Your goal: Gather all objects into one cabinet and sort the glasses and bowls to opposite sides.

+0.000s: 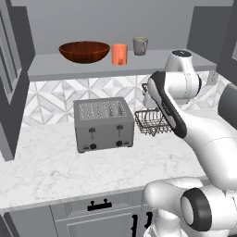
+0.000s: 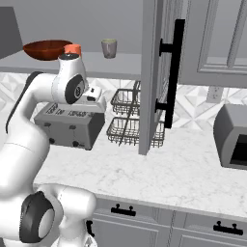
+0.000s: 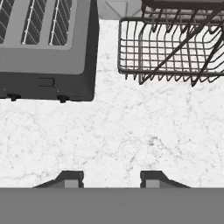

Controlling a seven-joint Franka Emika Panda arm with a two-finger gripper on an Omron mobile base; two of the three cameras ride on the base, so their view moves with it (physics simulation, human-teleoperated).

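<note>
The fingers [image 3: 111, 178] stand apart, empty, over bare worktop [image 3: 131, 135] at the frame's bottom; the red-brown bowl [image 1: 84, 51], orange cup [image 1: 119, 54] and mug [image 1: 140, 45] sit on the shelf [image 1: 55, 65], high in the base views, well apart from them.

Even, soft rendered light — faint shadows, no glare, sharp throughout.

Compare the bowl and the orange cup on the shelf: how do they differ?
The bowl is wide, shallow and glossy red-brown; the orange cup is narrow, straight-sided and bright orange. The bowl spreads far wider than the cup, while the cup stands about as tall as the bowl. The bowl sits toward the shelf's left, the cup just right of it. Both stand upright, mouths up, with no handle, on the same shelf.
</note>
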